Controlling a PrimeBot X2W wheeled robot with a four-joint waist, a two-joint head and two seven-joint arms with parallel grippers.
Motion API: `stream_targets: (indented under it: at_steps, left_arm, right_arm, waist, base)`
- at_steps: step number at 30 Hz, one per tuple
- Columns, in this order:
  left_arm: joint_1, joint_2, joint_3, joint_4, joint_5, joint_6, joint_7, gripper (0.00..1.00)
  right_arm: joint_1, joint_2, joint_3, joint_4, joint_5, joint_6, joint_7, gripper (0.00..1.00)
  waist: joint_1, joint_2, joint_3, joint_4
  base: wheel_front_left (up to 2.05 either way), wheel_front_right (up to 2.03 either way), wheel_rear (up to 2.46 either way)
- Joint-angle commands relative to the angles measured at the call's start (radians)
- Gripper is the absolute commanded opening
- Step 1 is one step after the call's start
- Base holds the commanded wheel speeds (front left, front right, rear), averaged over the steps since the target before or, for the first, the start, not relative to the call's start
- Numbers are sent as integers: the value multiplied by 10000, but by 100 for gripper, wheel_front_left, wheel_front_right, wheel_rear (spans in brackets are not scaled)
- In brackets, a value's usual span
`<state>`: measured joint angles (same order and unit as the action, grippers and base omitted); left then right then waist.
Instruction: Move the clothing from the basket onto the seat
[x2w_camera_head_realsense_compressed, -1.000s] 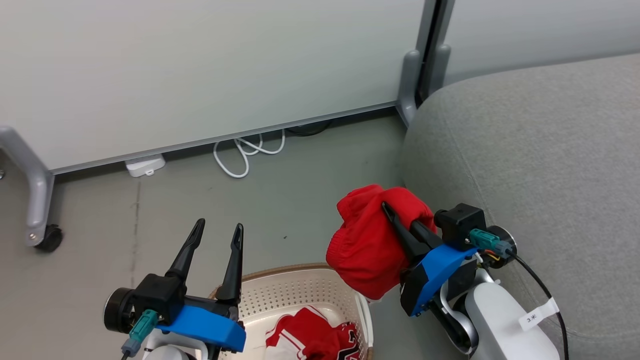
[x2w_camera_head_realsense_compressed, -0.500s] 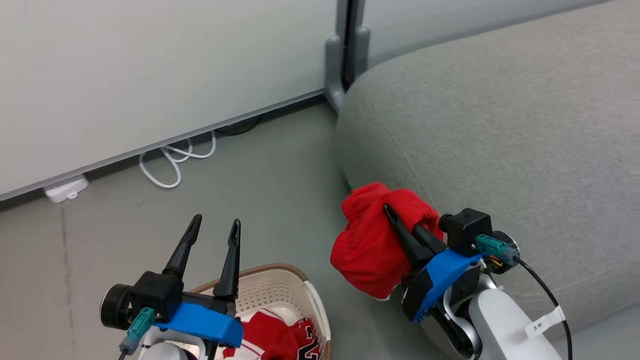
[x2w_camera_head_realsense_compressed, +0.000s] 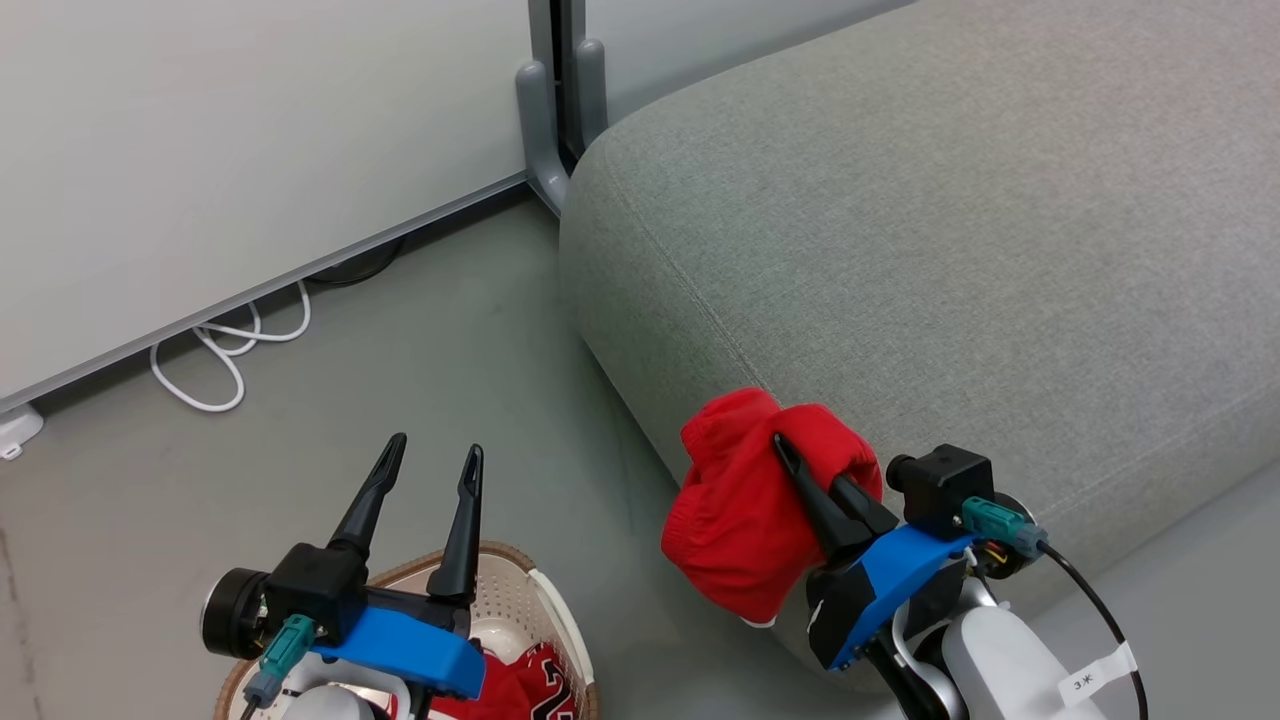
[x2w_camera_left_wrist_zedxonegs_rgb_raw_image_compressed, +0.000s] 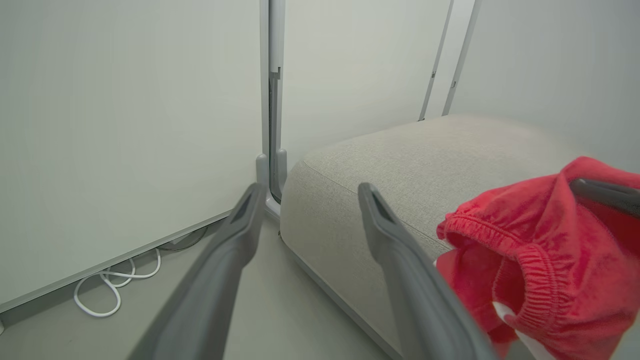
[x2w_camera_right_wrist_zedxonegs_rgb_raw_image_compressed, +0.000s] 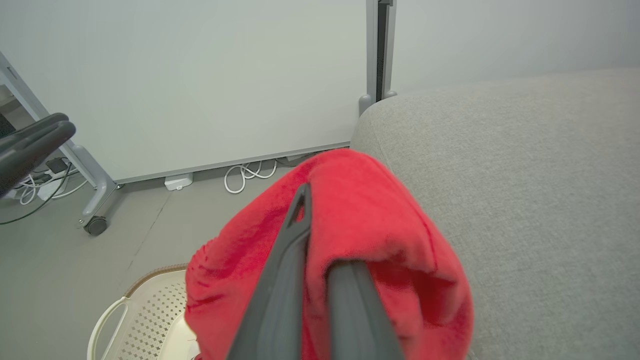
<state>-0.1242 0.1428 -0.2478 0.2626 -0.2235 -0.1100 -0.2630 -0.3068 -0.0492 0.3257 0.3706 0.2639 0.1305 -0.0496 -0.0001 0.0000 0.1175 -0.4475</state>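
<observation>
Two red garments are in play. Nearest the robot, one with white trim and dark lettering (x2w_camera_head_realsense_compressed: 525, 685) lies in the basket (x2w_camera_head_realsense_compressed: 553, 608), which sits on the floor (x2w_camera_head_realsense_compressed: 450, 370) at the lower left of the head view. The left jaws are over the basket, spread wide with nothing between them, pointing toward the wall panel (x2w_camera_head_realsense_compressed: 250, 150). Further right, the right jaws are pressed together on the other garment (x2w_camera_head_realsense_compressed: 745, 515), a bunched plain red piece with an elastic hem. It drapes over them and sags to their left, clear of the floor and of the basket.

The relation that counts is garment to seat (x2w_camera_head_realsense_compressed: 900, 250). The bundle hangs just off the seat's near edge, not far from its rounded left corner, in front of the side face rather than above the cushion top. In the right wrist view the grey top spreads ahead and to the right of the jaws, so the drop place lies forward-right of them. That camera looks slightly down on the top, which suggests the jaws are high enough to pass over the edge.

I judge the coming move to be a reach forward and rightward by the right arm, clearly the nearer one, past the stitched seam, and only then a release. Released short of that, the cloth would likely slide down the side to the floor. Left of the seat, across the open floor, a looped white cable (x2w_camera_head_realsense_compressed: 215, 350) lies at the foot of the wall panel.
</observation>
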Motion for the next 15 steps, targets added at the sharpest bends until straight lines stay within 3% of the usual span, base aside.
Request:
stream_targets:
  at_steps: [1,9,15]
  left_arm:
    - [-13,-2,25,22,66,-58,-27,100]
    - [-159,-24,-9,45,167,-122,-27,100]
    - [-357,-27,91,-161,202,-155,-27,100]
  right_arm:
    - [115,-22,-8,-58,22,5,-73,0]
    - [48,-22,-294,-129,40,5,-140,0]
    - [-755,-21,-1115,-67,-191,5,-86,0]
  waist:
    - [1,0,25,-106]
    - [1,0,197,-52]
    - [1,0,614,162]
  base:
    - [0,0,0]
    - [0,0,0]
    - [0,0,0]
